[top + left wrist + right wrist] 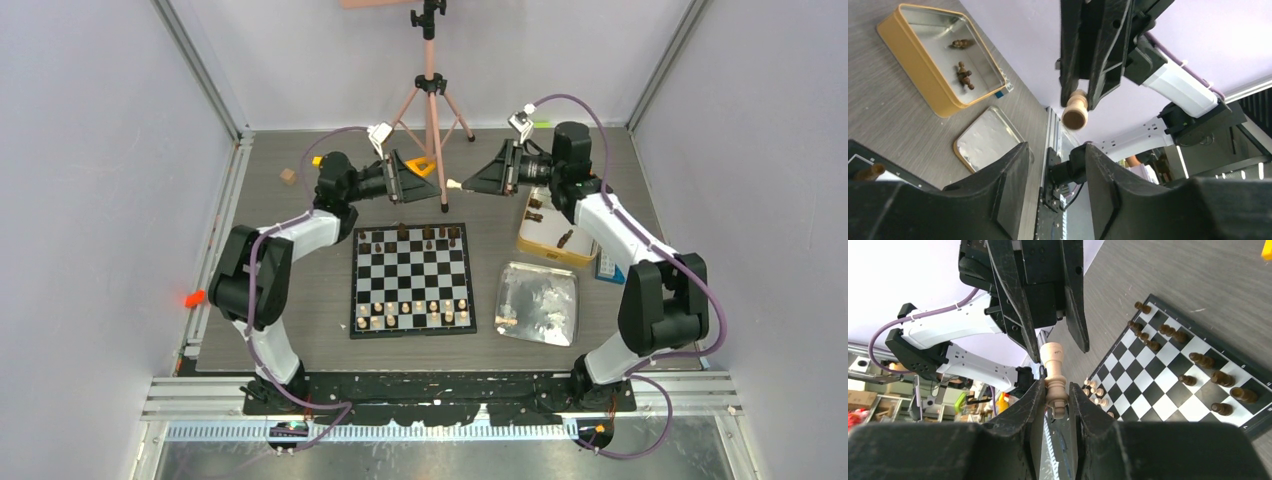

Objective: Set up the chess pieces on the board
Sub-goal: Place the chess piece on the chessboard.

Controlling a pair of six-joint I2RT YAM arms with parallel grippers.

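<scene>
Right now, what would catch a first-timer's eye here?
The right tool and left tool face each other near the far edge of the chessboard, the right pinching a pale chess piece, the left open. Dark pieces line the board's far side, pale pieces its near side.

Your two arms reach forward with wrists level, so your left gripper (425, 172) and right gripper (468, 182) face each other almost tip to tip; the left fingers (1003, 185) stand apart, the right fingers (1023, 415) pinch a light chess piece (1055, 377)
</scene>
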